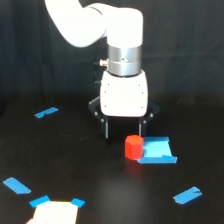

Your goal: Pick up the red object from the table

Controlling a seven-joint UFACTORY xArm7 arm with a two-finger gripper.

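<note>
Tape strips point(46, 112) in blue lie scattered at the exterior view's left and right of the black worktop point(90, 170). Mid-frame, the gripper point(123, 131) hangs low, fingers spread apart, holding nothing. Just below its right finger, the red object point(134, 147) rests on the worktop, touching a blue patch point(159, 150). Judging by this, lowering, grasping and lifting all remain.

Red object point(133, 147): small bright red-orange block, short faceted prism, standing upright on its base; resting on the table point(100, 185), right of centre in the exterior view (its right edge touching or overlapping a blue patch; cannot tell which); table: wide, flat, matte black, dotted with blue tape pieces.
</note>
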